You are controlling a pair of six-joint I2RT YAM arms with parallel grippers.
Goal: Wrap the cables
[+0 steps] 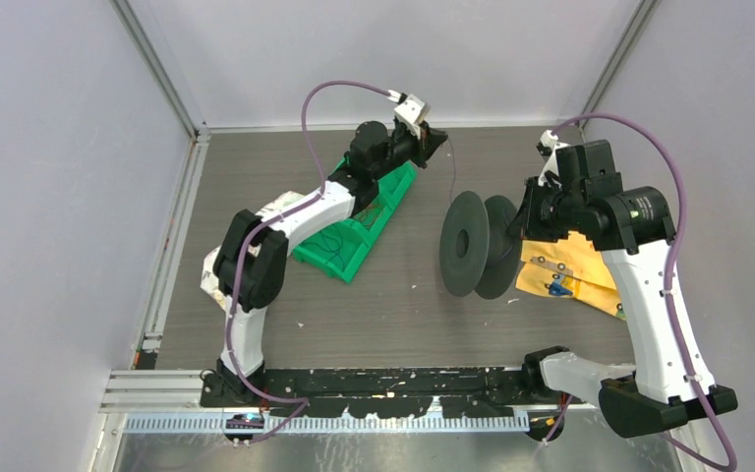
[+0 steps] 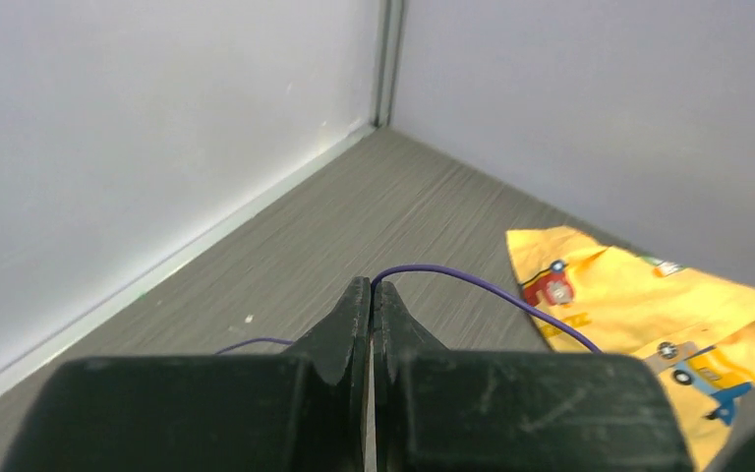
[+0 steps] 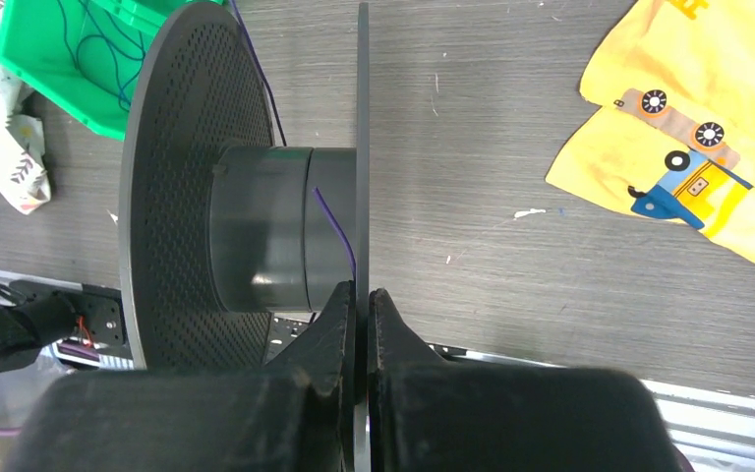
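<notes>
My left gripper is raised at the far middle of the table and is shut on a thin purple cable, which loops out of its tips. The cable hangs down toward the black two-flanged spool. One strand crosses the spool's hub. My right gripper is shut on the edge of the spool's near flange and holds the spool on edge. More thin dark cables lie in a green bin.
A yellow cloth with cartoon vehicles lies under my right arm, right of the spool, and shows in both wrist views. A white patterned cloth lies beside the green bin. Grey walls enclose the table.
</notes>
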